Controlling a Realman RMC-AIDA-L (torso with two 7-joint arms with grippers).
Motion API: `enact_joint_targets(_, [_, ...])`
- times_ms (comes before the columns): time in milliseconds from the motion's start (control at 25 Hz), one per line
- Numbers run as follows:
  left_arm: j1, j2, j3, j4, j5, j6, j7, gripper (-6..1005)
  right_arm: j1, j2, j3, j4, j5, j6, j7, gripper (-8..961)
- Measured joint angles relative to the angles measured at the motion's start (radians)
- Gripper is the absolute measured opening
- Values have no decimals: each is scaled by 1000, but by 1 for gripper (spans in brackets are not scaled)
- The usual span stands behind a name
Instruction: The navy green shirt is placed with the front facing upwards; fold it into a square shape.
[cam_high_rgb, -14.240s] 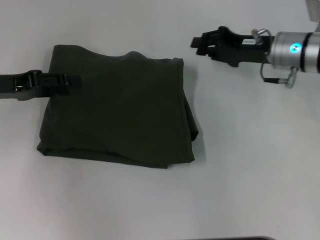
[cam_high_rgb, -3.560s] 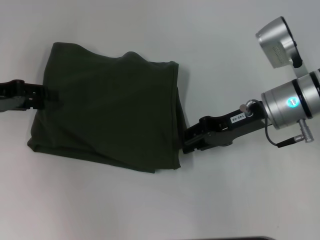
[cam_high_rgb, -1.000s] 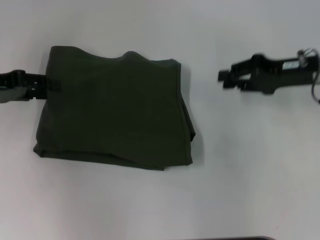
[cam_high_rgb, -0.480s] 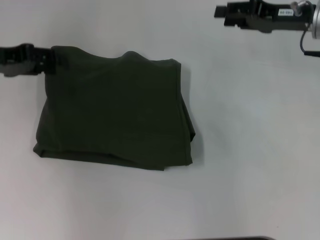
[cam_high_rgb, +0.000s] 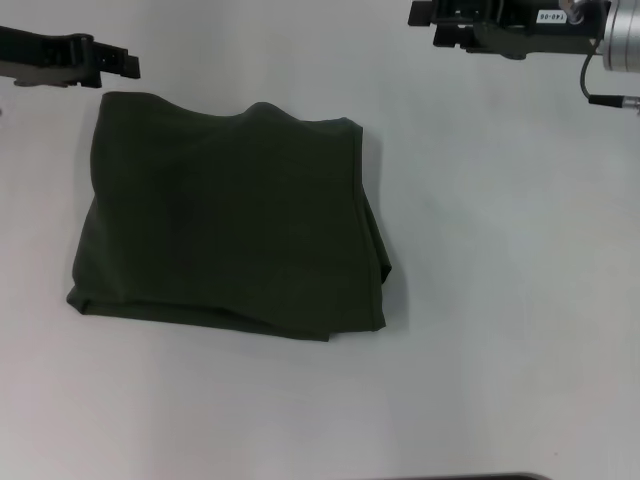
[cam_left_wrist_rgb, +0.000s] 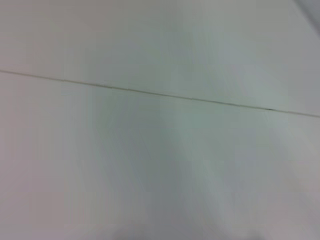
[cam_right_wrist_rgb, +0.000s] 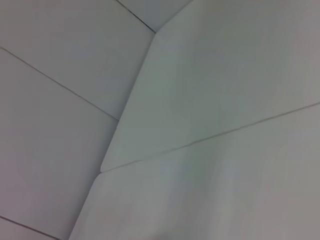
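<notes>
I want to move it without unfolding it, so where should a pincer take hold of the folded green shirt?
Probably the green shirt is best pinched at its right edge, coming from the right: the layers stack there and hang together. Its near edge looks looser.

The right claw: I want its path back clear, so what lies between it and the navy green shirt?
Only bare white table lies between the right claw and the navy green shirt, as the head view shows.
</notes>
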Motion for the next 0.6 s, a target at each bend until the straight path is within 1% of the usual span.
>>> enact_joint_targets(80, [-17,0,21,-29,34,-45,-18,608,-7,0,0,1,0,-5,2,655])
enact_joint_targets(160, [-36,2,25,-61,73,-90,-28,608,-14,0,0,2,0,-7,6,655])
enact_joint_targets(240, [-45,1,26,-69,92,-109,-31,608,-21,0,0,2,0,-7,7,655])
enact_joint_targets(400, [-74,-8,29,-86,172,-159,-36,609,-32,-1,1,4,0,-7,8,655])
enact_joint_targets(600, [-113,-10,30,-151,234,-204,-31,608,-37,-4,2,13,0,-7,15,656])
